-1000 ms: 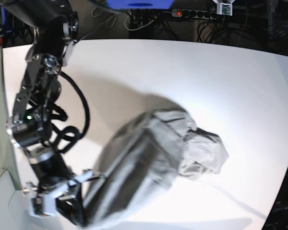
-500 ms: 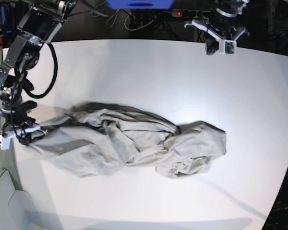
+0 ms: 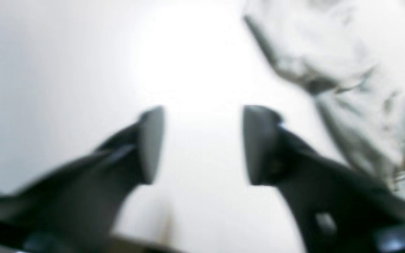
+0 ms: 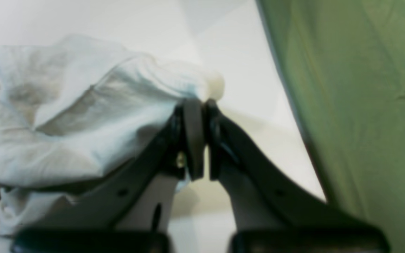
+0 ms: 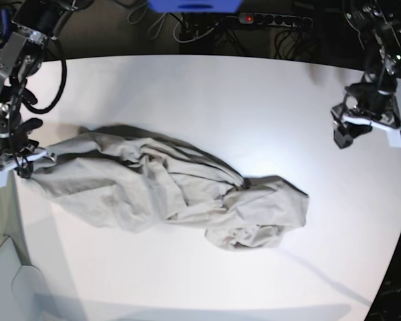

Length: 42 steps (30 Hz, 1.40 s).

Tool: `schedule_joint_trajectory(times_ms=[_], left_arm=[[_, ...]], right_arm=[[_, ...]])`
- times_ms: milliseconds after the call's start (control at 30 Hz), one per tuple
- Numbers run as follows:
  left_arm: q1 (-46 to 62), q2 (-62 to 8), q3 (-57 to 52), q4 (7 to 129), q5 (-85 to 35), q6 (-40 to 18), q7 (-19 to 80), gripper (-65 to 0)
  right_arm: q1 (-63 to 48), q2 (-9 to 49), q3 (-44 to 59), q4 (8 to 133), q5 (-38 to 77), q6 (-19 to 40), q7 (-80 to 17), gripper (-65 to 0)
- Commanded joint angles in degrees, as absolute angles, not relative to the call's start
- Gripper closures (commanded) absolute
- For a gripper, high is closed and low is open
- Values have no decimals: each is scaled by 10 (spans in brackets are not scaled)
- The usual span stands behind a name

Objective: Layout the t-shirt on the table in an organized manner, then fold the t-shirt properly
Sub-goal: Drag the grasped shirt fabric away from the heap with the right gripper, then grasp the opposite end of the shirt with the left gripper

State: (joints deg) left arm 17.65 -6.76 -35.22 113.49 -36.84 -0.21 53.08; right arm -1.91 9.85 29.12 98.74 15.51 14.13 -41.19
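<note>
The light grey-beige t-shirt (image 5: 167,187) lies crumpled in a long bundle across the white table (image 5: 207,93), from the left edge to a bunched lump at the right (image 5: 260,214). My right gripper (image 5: 23,164) is at the table's left edge, shut on the shirt's end; in the right wrist view the cloth (image 4: 83,116) bulges out of the pinched fingers (image 4: 192,140). My left gripper (image 5: 367,132) hangs over the right side of the table, apart from the shirt. In its blurred wrist view the gripper (image 3: 202,144) is open over bare table, with the shirt (image 3: 346,80) off to the upper right.
A power strip (image 5: 274,19) with cables and a blue object (image 5: 194,5) lie beyond the table's curved far edge. A green surface (image 4: 357,105) runs close beside the right gripper, past the table's left edge. The table's right edge slants down near the left arm.
The right arm has pulled the shirt's end from the front left up along the left edge, stretching the cloth out. The left arm swung from the far edge to the right side, its jaws now apart.
</note>
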Motion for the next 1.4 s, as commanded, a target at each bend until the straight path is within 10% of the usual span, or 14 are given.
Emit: schedule_joint_trajectory(times_ms=[0, 400, 767, 1367], left_arm=[[153, -73, -354, 1137, -380, 1, 524, -447], [-47, -106, -275, 826, -317, -17, 421, -458], [-137, -116, -145, 629, -317, -79, 285, -307], [-204, -69, -98, 550, -316, -80, 246, -304]], right_arm=[[-15, 108, 295, 999, 161, 145, -397, 0], [-36, 108, 295, 999, 161, 145, -397, 0], [-63, 109, 294, 1000, 160, 145, -398, 0], [-99, 109, 292, 1043, 160, 145, -398, 0]])
